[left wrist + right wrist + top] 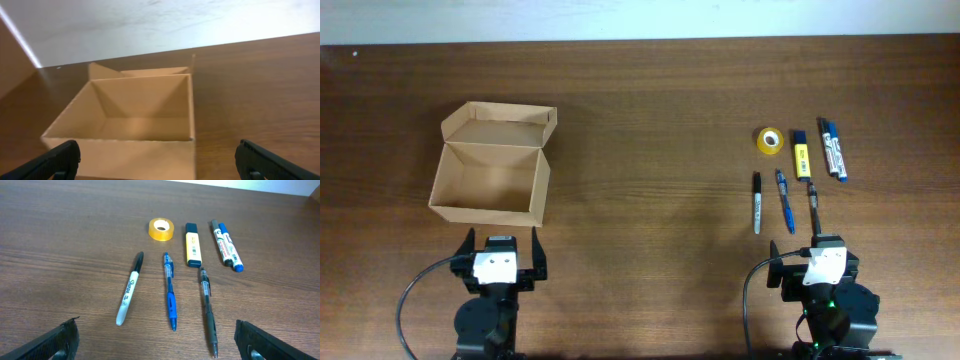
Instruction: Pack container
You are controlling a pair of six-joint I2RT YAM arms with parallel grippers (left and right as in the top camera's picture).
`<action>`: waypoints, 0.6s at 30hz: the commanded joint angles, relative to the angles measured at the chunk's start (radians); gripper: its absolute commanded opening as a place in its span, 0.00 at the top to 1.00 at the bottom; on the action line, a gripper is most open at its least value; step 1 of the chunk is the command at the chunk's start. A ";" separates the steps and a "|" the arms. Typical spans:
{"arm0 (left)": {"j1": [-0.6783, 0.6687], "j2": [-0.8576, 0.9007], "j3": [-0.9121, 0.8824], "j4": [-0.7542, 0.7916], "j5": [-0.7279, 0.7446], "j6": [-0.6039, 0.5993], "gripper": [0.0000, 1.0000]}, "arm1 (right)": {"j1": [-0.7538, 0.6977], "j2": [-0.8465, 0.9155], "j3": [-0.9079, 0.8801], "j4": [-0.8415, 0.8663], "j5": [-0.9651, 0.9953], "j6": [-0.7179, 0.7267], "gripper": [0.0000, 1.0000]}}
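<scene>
Container [488,183] was the destination, but start at the fingers: the left gripper [157,150] had both fingers spread wide with nothing between them, and the right gripper [156,339] was just as wide and just as empty. Straight ahead of the left fingers, very near, stood the front wall of that cardboard box, lid flap thrown back on the far side, the inside bare, its long side running across the reach. In front of the right fingers lay the goods on the table [650,120]: a dark pen [208,310] closest, a blue pen [170,290] beside it, then a black marker [129,291], all three with their long axes pointing away from the gripper. Beyond them sat a yellow highlighter [193,245], a roll of tape [161,229] and a pair of whiteboard markers [227,245] lying side by side. So the right arm was clearly the nearer to every item, and the box sat well apart, off to that arm's left. My read: nothing packed yet, and a pick would likely want the fingers closing across a pen's barrel
</scene>
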 commanded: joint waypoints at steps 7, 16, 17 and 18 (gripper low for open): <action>0.006 -0.003 0.066 0.002 0.315 -0.270 0.00 | -0.008 -0.007 -0.007 0.003 -0.009 -0.002 0.01; 0.006 0.325 0.490 -0.206 0.203 -0.313 0.00 | -0.008 -0.006 -0.007 0.003 -0.009 -0.002 0.01; 0.006 0.393 0.558 -0.261 0.203 -0.313 0.00 | -0.008 -0.007 -0.007 0.003 -0.009 -0.002 0.01; 0.006 0.463 0.631 -0.321 0.202 -0.313 0.00 | -0.008 -0.007 -0.007 0.003 -0.009 -0.002 0.01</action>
